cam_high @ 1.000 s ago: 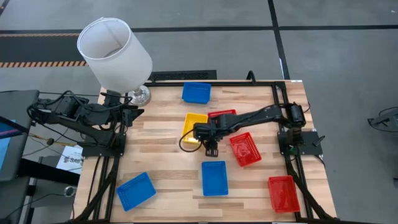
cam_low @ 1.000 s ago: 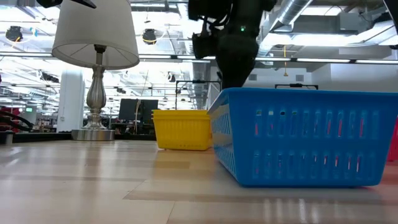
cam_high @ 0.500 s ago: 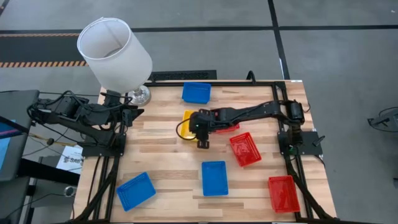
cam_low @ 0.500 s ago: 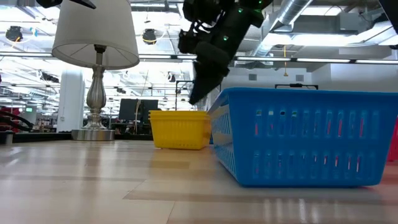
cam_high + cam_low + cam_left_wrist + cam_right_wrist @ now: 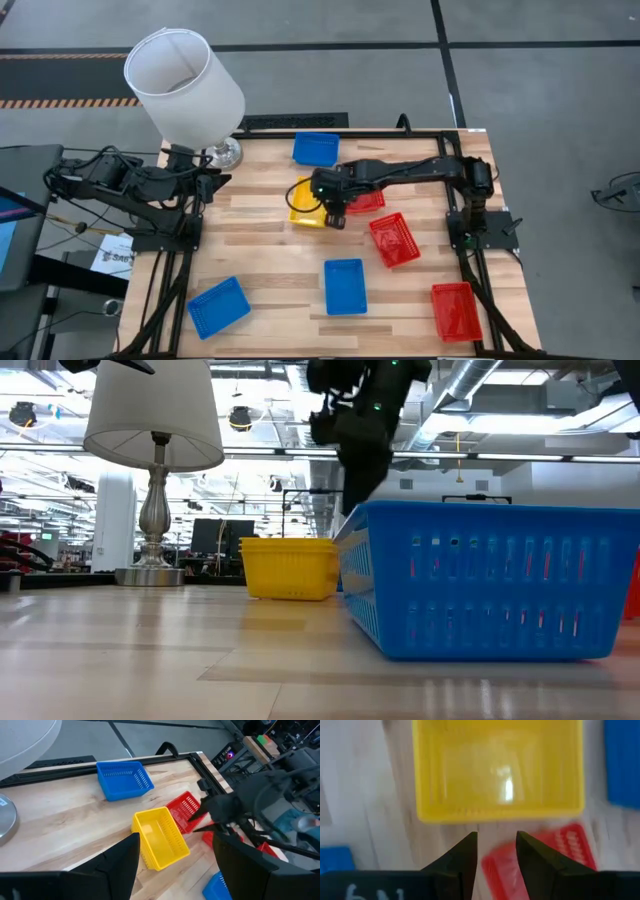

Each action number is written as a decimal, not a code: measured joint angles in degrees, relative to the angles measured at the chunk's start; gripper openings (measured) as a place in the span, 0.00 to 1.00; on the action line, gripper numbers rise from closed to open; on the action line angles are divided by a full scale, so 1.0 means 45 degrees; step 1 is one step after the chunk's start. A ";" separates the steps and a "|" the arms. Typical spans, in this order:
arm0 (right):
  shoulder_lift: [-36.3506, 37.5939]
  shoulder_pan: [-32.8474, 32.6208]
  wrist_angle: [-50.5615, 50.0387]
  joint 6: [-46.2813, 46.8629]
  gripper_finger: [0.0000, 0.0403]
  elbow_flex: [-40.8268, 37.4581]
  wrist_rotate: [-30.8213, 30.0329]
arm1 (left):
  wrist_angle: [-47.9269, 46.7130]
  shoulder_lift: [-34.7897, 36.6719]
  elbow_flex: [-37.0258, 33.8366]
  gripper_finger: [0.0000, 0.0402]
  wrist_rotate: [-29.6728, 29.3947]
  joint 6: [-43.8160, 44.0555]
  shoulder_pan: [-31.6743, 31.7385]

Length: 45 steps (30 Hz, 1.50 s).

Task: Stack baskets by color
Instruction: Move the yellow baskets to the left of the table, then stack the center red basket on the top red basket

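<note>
A yellow basket stands on its base near the table's middle. My right gripper hovers open just off its near right corner, pointing steeply down, nothing between its fingers. A red basket lies partly under that arm, a second red basket sits to the right and a third at the near right corner. Blue baskets rest at the far edge, the near middle and the near left. My left gripper waits open, raised at the table's left edge.
A lamp with a white shade stands on a metal foot at the far left corner. A black cable loops beside the yellow basket. Bare wood lies between the yellow basket and the near-left blue one.
My right gripper has gone toward the table's far edge and risen a little, from the gap between the near blue and red baskets up to the yellow basket's near right corner. The yellow basket has shifted a little.
</note>
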State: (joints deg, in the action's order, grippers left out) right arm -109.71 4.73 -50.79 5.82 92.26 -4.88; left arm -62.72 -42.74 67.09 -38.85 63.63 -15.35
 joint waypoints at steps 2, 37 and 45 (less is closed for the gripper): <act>-0.0123 -0.0010 -0.0197 0.0038 0.38 -0.0192 0.0048 | 0.0001 0.0000 0.0000 0.59 0.0000 -0.0004 0.0000; 0.0146 0.0402 -0.0920 -0.1527 0.34 0.0726 0.0074 | -0.0466 -0.0009 0.0000 0.59 -0.0289 0.0193 0.0000; 0.2598 0.0842 -0.3854 -0.0741 0.34 0.0655 0.0077 | -0.0525 -0.0175 0.0005 0.59 -0.0096 -0.0086 0.0000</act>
State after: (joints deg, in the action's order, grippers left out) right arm -98.02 8.52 -68.13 2.49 95.21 -4.54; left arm -65.09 -43.53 67.11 -39.28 63.24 -15.35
